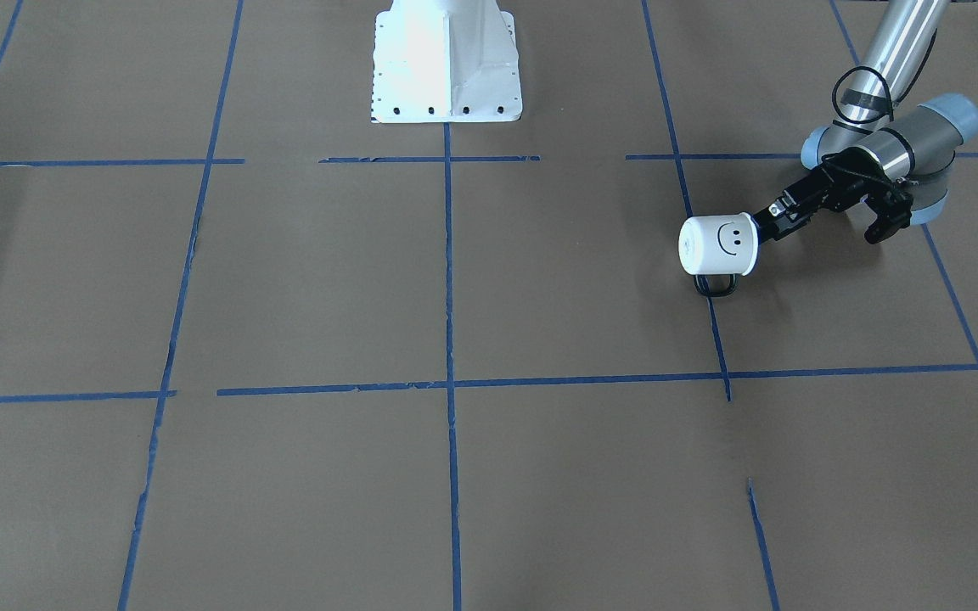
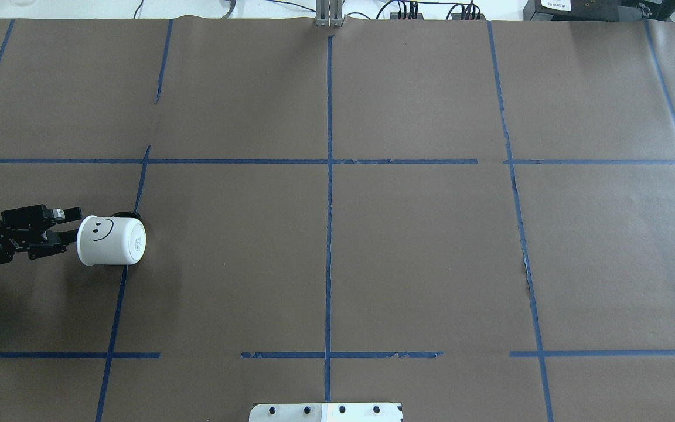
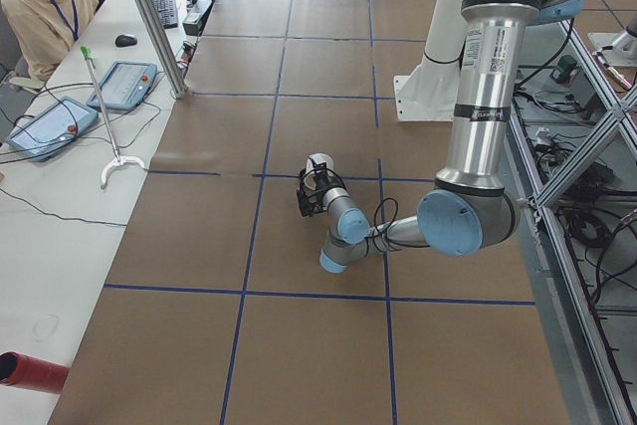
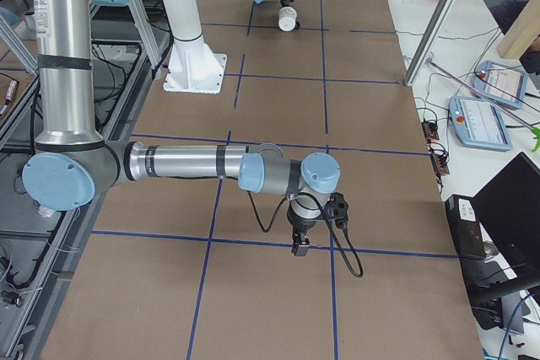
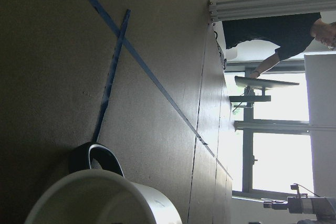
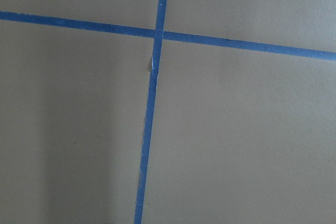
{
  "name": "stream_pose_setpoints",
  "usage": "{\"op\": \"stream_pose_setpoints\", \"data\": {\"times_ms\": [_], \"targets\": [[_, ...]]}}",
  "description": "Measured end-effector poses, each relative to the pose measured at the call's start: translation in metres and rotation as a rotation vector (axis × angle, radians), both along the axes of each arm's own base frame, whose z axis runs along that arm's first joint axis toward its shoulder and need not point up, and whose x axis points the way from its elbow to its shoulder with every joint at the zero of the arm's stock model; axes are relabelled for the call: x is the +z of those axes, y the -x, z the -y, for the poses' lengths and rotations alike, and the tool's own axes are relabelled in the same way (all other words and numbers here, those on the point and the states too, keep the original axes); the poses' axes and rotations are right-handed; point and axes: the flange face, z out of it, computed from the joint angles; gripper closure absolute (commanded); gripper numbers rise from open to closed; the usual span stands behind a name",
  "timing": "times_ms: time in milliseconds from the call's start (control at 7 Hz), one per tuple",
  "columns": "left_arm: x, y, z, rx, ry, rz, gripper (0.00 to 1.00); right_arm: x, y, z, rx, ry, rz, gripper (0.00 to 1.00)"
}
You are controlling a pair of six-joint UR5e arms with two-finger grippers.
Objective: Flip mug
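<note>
Mid-flip: left gripper (image 1: 766, 224) is closing on the rim of the smiley mug (image 1: 716, 246), which lies sideways low over the table (image 1: 540, 297), robot's left side. Rest of the turn and release apparently remain. Right gripper (image 4: 299, 246): can't tell.

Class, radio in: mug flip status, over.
Left gripper closing on mug rim. Mug sideways, base away from gripper. Right gripper state unclear. No obstruction seen.

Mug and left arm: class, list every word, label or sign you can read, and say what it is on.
No words are readable.
Smiley face, a drawn sign, not text: on the side of the mug.
Sticker on the mug's base: too small to read.
Labels on the left arm: too blurred to read.
</note>
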Motion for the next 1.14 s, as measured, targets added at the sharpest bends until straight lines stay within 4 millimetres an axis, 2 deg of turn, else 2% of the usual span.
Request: {"op": "stream_pose_setpoints", "data": {"times_ms": [143, 1143], "targets": [[-0.0003, -0.0002, 0.0001, 0.000, 0.000, -0.001, 0.01, 0.0001, 0.0000, -0.0001, 0.000, 0.000, 0.000, 0.00], [-0.0003, -0.0002, 0.0001, 0.000, 0.000, 0.000, 0.00, -0.0005, 0.0000, 0.0001, 0.000, -0.001, 0.000, 0.00]]}}
